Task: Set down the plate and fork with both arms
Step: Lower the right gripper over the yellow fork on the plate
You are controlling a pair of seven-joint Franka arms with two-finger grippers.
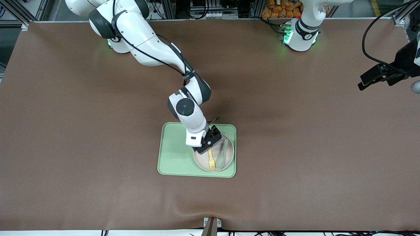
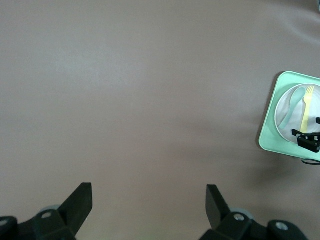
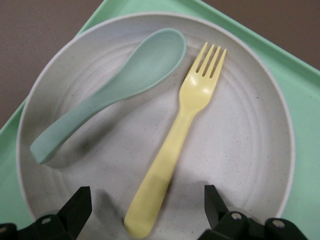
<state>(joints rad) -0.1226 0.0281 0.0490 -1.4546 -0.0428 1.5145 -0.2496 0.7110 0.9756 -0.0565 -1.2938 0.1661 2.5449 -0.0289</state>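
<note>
Spreading wide under everything: brown table (image 1: 65,131). Lying near its middle: light green tray (image 1: 174,154). Sitting on the tray's corner toward the left arm's end, nearer the front camera: plate (image 1: 228,157). Resting side by side in the plate: fork (image 1: 211,161) and teal spoon (image 1: 220,157). Hovering over the fork's handle, fingers spread wide, gripping nothing: right gripper (image 1: 206,146). Waiting over bare table well apart from the tray, gaping, holding nothing: left gripper (image 1: 374,78).

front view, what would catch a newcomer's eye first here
The right gripper hangs open over the plate, which sits on the light green tray mid-table. In the plate the yellow fork and a teal spoon lie side by side. The left gripper waits, open, over the left arm's end of the table.
</note>
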